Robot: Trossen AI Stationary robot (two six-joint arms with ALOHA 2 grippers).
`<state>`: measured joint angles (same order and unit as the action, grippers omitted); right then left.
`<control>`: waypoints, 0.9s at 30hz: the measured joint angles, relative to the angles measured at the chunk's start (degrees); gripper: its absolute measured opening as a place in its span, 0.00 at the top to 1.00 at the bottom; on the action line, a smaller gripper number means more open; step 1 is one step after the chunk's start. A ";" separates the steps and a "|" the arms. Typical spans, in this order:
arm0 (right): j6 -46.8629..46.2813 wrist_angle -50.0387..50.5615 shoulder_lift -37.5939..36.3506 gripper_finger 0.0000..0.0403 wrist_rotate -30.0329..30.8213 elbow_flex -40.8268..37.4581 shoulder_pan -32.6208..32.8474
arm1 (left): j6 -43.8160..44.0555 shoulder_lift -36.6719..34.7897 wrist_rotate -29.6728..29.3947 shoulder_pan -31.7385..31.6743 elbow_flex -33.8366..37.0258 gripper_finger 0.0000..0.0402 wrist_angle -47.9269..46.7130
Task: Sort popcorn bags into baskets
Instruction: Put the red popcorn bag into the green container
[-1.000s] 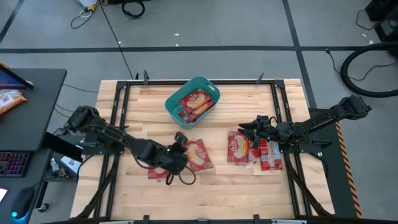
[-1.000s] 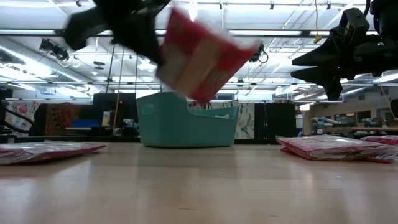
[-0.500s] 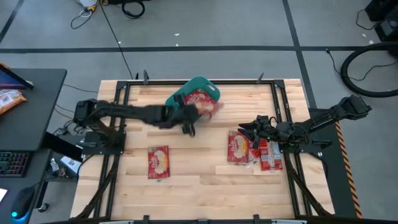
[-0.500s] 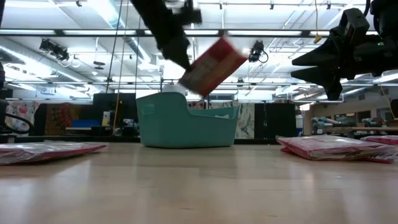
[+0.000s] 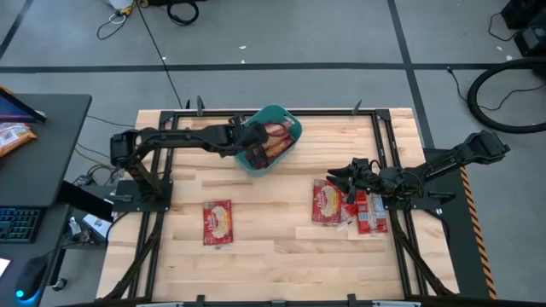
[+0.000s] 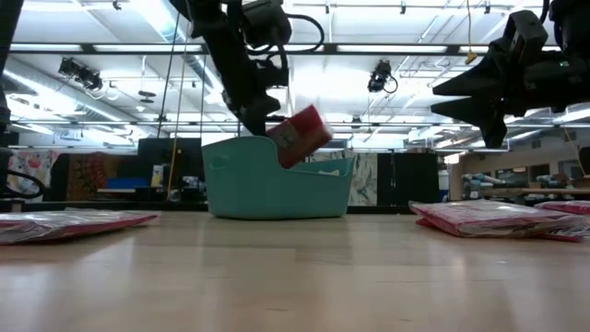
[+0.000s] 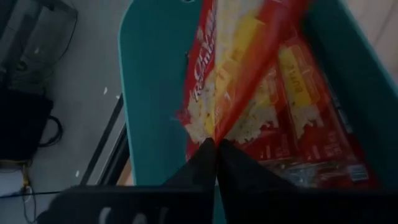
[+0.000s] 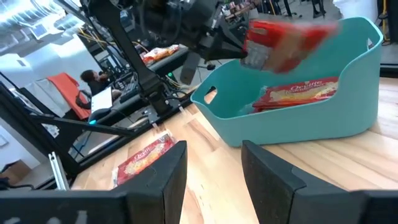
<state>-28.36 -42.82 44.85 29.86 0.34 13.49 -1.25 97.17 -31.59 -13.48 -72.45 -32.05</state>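
Layout: left gripper (image 5: 256, 152) over basket (image 5: 287, 115)

Held popcorn bag (image 6: 300, 136) hangs below the left gripper, above a bag lying in the basket (image 8: 303, 91). A lone bag (image 5: 217, 222) lies on the table (image 5: 281, 213) well apart from it. Three bags (image 5: 350, 207) lie just below the right gripper (image 5: 334, 176).

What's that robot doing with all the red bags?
It is sorting popcorn bags into a teal basket. The left gripper is shut on a popcorn bag and holds it over the basket, where at least one more bag already lies. The right gripper hovers open above a pile of bags on the table. One lone bag lies nearer the left arm.
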 joint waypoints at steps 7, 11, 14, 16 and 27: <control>0.00 0.04 0.02 0.61 -0.02 0.00 0.01 | -0.47 0.02 -1.24 0.23 -0.01 0.72 -0.18; 0.00 0.04 0.02 0.61 -0.02 0.00 0.01 | -2.93 0.02 6.25 1.94 -0.01 0.63 -0.14; 0.00 0.04 0.02 0.61 -0.01 0.00 0.00 | -7.78 0.02 24.55 4.72 -0.01 0.61 -0.09; 0.00 0.04 0.02 0.61 -0.02 0.00 0.01 | -10.80 0.01 37.24 7.26 -0.04 0.60 -0.07; 0.00 0.04 0.02 0.61 -0.01 0.00 -0.01 | -20.45 -0.01 28.66 27.95 -0.04 0.63 -4.44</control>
<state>-28.36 -42.78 44.86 29.86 0.34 13.48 -21.70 97.17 -2.92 14.47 -72.49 -36.49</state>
